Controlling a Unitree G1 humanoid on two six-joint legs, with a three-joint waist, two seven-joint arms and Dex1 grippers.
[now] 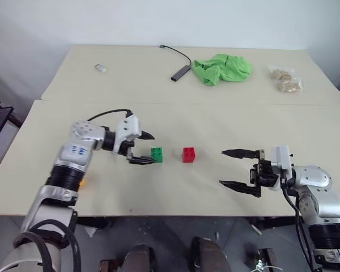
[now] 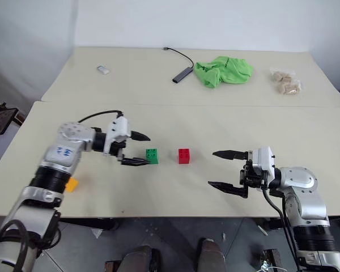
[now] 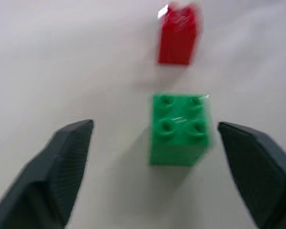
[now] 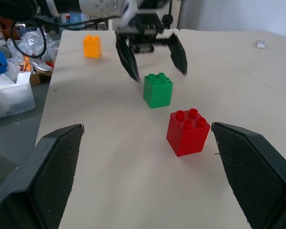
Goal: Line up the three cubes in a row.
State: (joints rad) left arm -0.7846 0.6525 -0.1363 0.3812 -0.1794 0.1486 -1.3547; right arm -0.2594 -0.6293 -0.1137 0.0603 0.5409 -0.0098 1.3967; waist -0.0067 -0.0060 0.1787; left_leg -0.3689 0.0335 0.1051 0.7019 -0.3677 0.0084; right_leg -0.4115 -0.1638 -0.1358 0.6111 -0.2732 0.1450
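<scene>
Table (image 1: 226, 181): beige, bearing all 3 cubes. Right gripper (image 1: 238, 168): jaws spread wide, holding nothing, well apart from the red cube (image 1: 188, 154). Left gripper (image 1: 143, 148): jaws spread wide, holding nothing, just beside the green cube (image 1: 157, 154). Red cube: near the green cube. Yellow-orange cube (image 4: 92, 46): near the table's left edge, behind the left arm.

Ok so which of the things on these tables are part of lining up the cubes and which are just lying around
Part of the job:
green cube
red cube
yellow-orange cube, near the table edge behind the left arm

Just lying about, all on the far table:
bright green cloth
grey adapter with black cable
small white-grey piece
clear bag of beige chunks
</scene>
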